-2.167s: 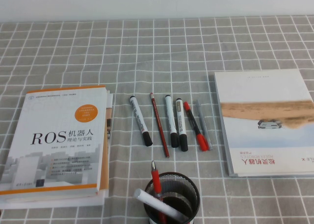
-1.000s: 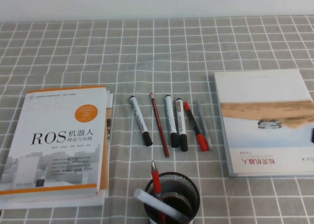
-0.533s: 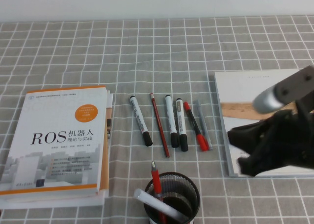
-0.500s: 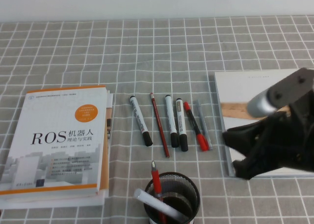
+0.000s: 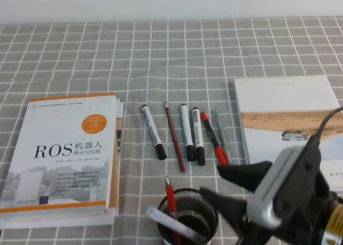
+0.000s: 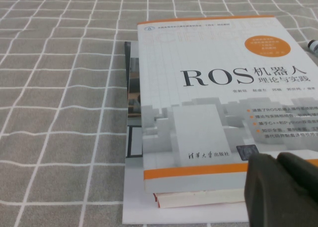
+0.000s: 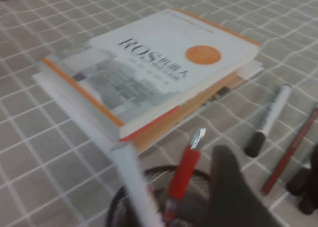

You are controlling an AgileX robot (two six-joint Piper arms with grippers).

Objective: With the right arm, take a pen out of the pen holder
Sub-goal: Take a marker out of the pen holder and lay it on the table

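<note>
A black mesh pen holder [image 5: 206, 203] stands at the table's near edge. A red pen [image 5: 170, 193] and a white pen [image 5: 172, 224] lean out of it toward the left. My right gripper [image 5: 211, 182] hangs just right of the holder, fingers pointing left and open, with nothing between them. Its lower fingertip is over the holder's right rim. In the right wrist view one dark finger [image 7: 226, 185] sits beside the red pen [image 7: 185, 168], the white pen [image 7: 133, 183] and the holder's rim [image 7: 145, 176]. My left gripper [image 6: 282, 189] hovers shut by the ROS book's corner.
A white and orange ROS book [image 5: 64, 154] lies on the left on a thinner booklet. Several markers and pens [image 5: 185, 138] lie in a row mid-table. A pale book [image 5: 284, 111] lies on the right, partly under my right arm. The cloth is grey checked.
My right arm has come in from the right and swung left and nearer, from over the pale book to beside the pen holder. Its fingers stand open. The pens have not moved.
</note>
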